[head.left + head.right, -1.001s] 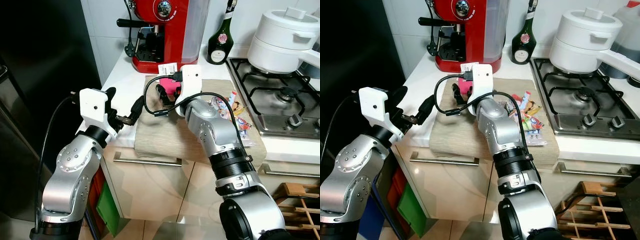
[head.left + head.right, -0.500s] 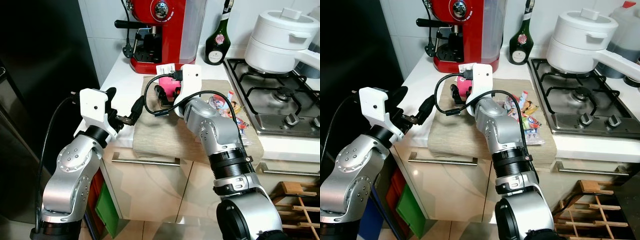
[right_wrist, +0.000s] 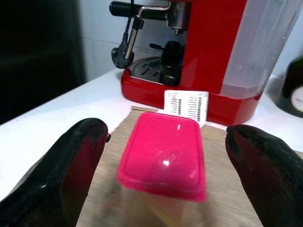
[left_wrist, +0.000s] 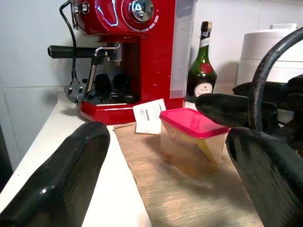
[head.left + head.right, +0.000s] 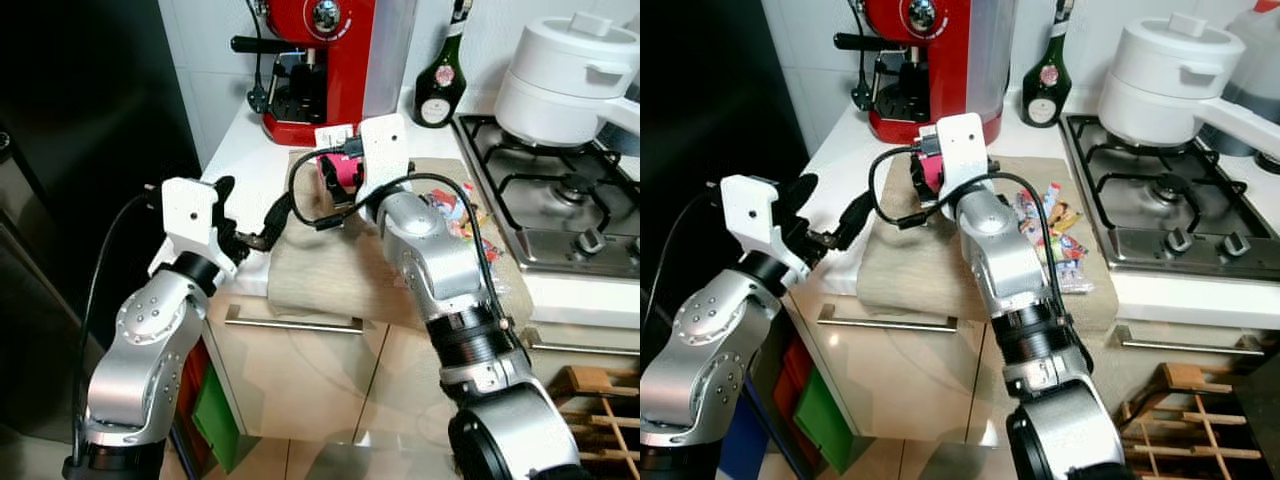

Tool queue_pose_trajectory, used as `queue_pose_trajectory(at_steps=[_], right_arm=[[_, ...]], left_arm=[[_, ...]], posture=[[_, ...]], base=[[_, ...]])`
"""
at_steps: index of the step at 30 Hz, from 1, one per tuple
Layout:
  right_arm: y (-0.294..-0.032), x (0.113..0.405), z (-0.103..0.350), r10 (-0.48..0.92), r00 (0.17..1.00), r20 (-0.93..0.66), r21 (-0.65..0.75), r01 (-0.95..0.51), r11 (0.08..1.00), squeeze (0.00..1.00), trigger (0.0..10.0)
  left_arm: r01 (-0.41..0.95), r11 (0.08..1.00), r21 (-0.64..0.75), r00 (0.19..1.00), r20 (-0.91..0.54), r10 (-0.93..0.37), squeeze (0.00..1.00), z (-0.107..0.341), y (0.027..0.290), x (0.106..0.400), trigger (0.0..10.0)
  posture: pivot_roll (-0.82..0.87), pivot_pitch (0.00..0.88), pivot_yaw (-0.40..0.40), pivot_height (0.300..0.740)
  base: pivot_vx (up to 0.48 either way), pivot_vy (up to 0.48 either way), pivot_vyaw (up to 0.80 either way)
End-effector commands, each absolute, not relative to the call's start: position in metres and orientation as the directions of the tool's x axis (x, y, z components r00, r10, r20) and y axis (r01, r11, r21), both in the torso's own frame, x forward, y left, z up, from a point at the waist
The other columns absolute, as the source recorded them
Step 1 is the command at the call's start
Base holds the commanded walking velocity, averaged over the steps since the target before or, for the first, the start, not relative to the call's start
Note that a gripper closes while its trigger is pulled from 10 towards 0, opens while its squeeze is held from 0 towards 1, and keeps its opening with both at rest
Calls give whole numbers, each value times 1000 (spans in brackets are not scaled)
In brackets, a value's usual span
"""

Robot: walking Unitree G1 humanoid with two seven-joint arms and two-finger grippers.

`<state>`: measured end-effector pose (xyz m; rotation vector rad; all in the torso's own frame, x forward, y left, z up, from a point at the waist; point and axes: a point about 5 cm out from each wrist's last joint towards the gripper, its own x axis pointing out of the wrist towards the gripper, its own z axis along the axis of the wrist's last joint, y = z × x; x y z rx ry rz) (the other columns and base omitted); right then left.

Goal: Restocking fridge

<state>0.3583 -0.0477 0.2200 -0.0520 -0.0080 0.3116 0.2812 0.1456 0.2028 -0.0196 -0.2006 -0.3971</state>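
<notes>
Tub [image 3: 161, 153] with pink lid sits on the desk mat [image 5: 330, 270], in front of the red coffee machine [image 5: 325, 60]. Right gripper [image 3: 163, 175] hovers over it, fingers wide to straddle it. Left gripper [image 4: 170, 175] waits nearby, fingers wide.

Head stereo pair: set high, directed forward and down at the bench [image 5: 250, 160], both arms and the hob [image 5: 545, 195] being taken in from a moderate remove, the same scene being given in each eye with a slight sideways offset. Left wrist camera: held low beside the bench edge, directed along the mat [image 4: 189, 198] at the pink-lidded container [image 4: 191, 142] and the red coffee machine [image 4: 137, 52]. Right wrist camera: set closer, directed down on the same container and machine base, these being shared with all views.
</notes>
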Motion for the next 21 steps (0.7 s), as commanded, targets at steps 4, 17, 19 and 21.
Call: queue_pose_trajectory(at_steps=[4,17,19,21], right_arm=[[-50,352,217,304,952,-13,6,-304,953,0,10000],[-48,348,203,326,938,-117,98,-316,944,0,10000],[-48,350,199,334,932,-140,90,-324,942,0,10000],[-47,351,197,342,927,-153,94,-331,939,0,10000]], left_arm=[[417,909,25,891,184,-414,0,202,144,282,10000],[428,903,25,885,189,-425,0,202,142,284,10000],[429,903,23,885,191,-425,0,202,140,284,10000],[429,903,22,884,193,-425,0,202,140,284,10000]], posture=[[-45,0,17,740],[-52,0,19,740],[-52,0,15,740],[-51,0,14,740]], base=[[0,0,0],[0,0,0],[0,0,0],[0,0,0]])
